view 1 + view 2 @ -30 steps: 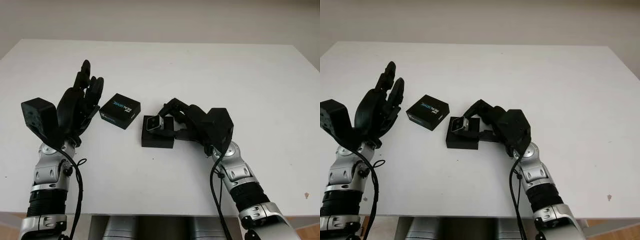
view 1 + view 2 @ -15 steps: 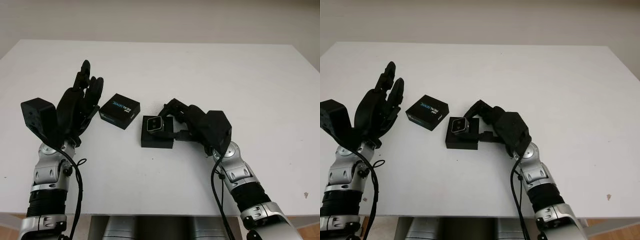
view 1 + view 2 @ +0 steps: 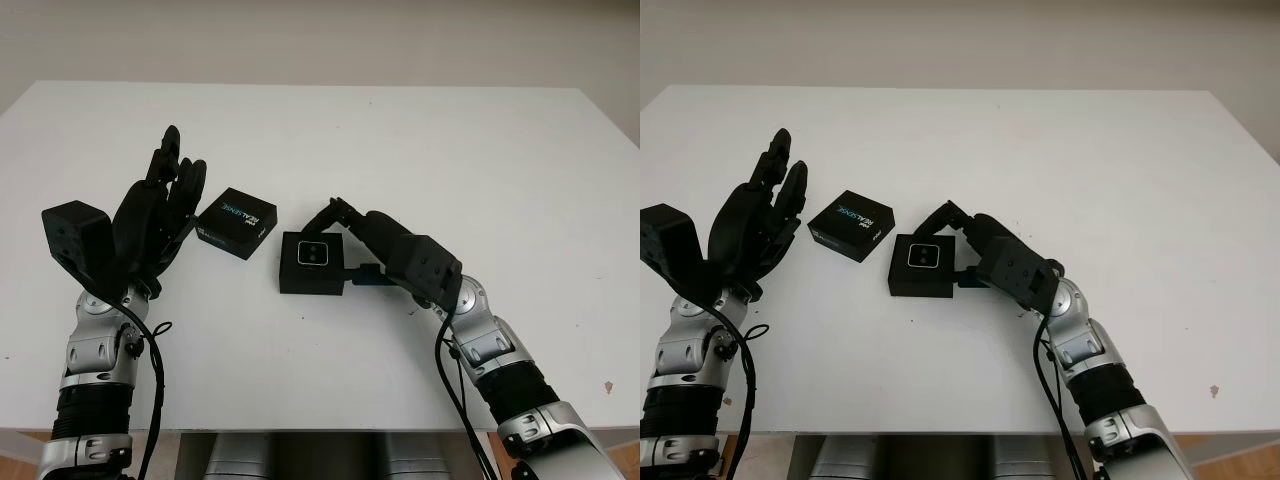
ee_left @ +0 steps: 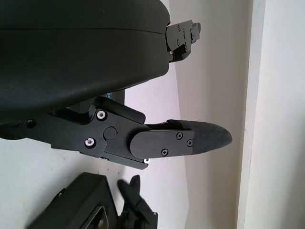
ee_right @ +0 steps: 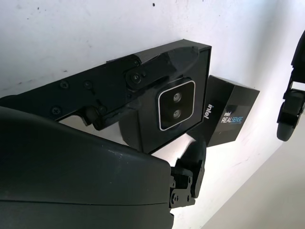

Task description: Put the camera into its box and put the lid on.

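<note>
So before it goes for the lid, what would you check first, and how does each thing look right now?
1. Camera sitting flat in the box, lens up: ok.
2. Right hand off the box: not ok, its fingers are at the box's right side and far edge.
3. Camera pushed fully down, so the lid can close: cannot tell.
4. Lid within reach, lying beside the box on the table with its printed side up: ok.
5. Left hand free to take the lid: ok, it is open, raised just left of the lid, holding nothing.
6. Path from lid to box free of other things: ok.
</note>
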Motion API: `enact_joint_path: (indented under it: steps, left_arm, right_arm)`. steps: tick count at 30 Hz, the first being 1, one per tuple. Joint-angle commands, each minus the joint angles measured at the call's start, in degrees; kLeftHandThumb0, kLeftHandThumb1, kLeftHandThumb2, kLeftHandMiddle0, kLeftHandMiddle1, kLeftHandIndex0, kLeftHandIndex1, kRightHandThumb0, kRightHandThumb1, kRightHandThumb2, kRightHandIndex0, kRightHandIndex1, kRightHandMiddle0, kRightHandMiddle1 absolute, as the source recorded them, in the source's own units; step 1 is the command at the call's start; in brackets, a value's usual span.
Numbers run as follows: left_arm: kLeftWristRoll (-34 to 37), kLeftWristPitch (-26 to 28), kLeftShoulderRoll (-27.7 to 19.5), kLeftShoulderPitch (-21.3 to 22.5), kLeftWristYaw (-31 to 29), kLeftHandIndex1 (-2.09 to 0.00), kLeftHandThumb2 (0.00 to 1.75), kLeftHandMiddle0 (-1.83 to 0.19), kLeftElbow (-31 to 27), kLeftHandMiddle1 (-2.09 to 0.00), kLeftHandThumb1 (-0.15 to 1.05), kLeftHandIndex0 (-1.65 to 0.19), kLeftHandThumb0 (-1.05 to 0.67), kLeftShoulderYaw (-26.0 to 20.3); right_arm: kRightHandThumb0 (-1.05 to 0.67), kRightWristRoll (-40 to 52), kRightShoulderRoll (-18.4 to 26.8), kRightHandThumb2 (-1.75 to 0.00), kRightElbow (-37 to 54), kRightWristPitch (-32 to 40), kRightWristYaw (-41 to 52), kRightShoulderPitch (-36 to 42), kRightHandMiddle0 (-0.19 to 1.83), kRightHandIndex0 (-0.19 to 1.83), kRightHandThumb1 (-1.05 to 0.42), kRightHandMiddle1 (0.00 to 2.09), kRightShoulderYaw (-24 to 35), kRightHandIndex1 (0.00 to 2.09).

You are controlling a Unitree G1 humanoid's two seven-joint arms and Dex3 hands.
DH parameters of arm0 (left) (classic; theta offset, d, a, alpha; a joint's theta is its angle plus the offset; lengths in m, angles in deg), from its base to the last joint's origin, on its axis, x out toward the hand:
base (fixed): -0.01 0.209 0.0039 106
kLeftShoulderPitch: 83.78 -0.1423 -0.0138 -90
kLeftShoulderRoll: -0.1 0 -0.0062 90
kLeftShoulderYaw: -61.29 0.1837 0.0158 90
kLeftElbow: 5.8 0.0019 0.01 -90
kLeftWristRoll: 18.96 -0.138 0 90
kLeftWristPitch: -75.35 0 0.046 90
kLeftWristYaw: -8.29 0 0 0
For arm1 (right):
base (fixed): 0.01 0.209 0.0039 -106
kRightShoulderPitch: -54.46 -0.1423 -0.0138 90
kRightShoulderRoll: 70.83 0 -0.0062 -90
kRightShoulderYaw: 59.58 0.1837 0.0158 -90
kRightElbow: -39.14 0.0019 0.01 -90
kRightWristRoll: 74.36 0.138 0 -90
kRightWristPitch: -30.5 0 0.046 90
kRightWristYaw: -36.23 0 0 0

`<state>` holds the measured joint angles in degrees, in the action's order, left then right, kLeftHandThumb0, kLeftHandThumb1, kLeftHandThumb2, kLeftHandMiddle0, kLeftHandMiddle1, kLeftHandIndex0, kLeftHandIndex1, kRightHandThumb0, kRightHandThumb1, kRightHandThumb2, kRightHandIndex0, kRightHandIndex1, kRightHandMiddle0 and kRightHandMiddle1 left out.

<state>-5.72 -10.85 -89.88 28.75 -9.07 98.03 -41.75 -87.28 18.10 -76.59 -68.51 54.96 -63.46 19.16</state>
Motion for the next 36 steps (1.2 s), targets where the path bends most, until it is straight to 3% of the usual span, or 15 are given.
enact_joint_path:
  steps: [1, 9, 14, 19, 22, 26, 29, 32, 36]
  left_arm:
    - [0.1, 0.0, -1.1, -0.4, -0.2, -0.02, 0.42, 0.19, -1.0, 0.00, 1.05, 0.19, -0.69, -0.3]
    - [0.1, 0.0, -1.2, 0.2, 0.2, -0.03, 0.40, 0.19, -0.7, -0.02, 1.05, 0.18, -0.70, -0.2]
    - [-1.4, -1.9, -1.6, 1.1, 1.4, -0.06, 0.36, 0.15, 0.3, -0.05, 1.05, 0.15, -0.68, 0.1]
    - [-10.9, -6.3, -5.8, 3.1, 5.2, -0.12, 0.20, -0.10, 1.7, -0.11, 1.05, -0.01, -0.65, 3.1]
    - [-16.8, -8.9, -10.7, 5.2, 3.2, -0.13, 0.15, -0.22, 3.2, -0.09, 1.05, -0.09, -0.64, 6.0]
    - [-26.5, -12.7, -17.5, 9.3, 1.3, -0.13, 0.08, -0.21, 5.8, -0.06, 1.03, -0.13, -0.66, 11.4]
    - [-31.2, -14.4, -19.6, 12.3, 0.4, -0.10, 0.06, -0.13, 8.5, -0.03, 1.02, -0.10, -0.71, 15.0]
    - [-33.9, -11.6, -19.1, 14.9, -1.0, -0.06, 0.05, -0.06, 9.6, -0.01, 1.00, -0.04, -0.75, 17.6]
    - [-39.4, -2.1, -15.8, 16.2, 1.4, -0.02, 0.07, 0.02, 7.7, -0.01, 1.04, 0.04, -0.82, 21.1]
  right_arm:
    - [-0.61, 0.2, 0.3, -0.06, 1.5, -0.9, -0.5, 0.2, -0.03, -0.13, -0.90, 0.37, 0.4, 0.05]
    - [-0.67, 3.2, 0.5, -0.06, 4.9, -2.6, -3.7, -0.8, -0.06, -0.12, -0.94, 0.24, 4.8, 0.05]
    - [-0.61, 10.4, -1.8, -0.08, 8.0, -0.4, -5.0, -1.4, -0.04, -0.13, -1.02, 0.20, 9.8, 0.05]
    - [-0.61, 12.6, -1.7, -0.21, 8.9, 1.5, -6.7, -2.9, -0.06, -0.13, -1.05, 0.19, 12.6, 0.05]
    - [-0.62, 13.1, -0.5, -0.27, 9.3, 3.5, -7.3, -4.1, -0.06, -0.11, -1.05, 0.20, 14.1, 0.06]
    - [-0.63, 21.2, -0.5, -0.30, 9.7, 11.6, -6.2, -7.6, -0.07, -0.13, -1.05, 0.19, 19.5, 0.05]
    - [-0.62, 24.2, 0.6, -0.37, 8.9, 14.4, -5.7, -10.0, -0.10, -0.13, -1.05, 0.19, 21.9, 0.05]
    - [-0.60, 24.6, 1.0, -0.41, 8.9, 15.2, -6.6, -10.7, -0.11, -0.11, -1.05, 0.20, 22.9, 0.06]
    - [-0.61, 24.3, 1.4, -0.41, 8.5, 14.4, -6.6, -10.8, -0.13, -0.12, -1.05, 0.20, 23.0, 0.06]
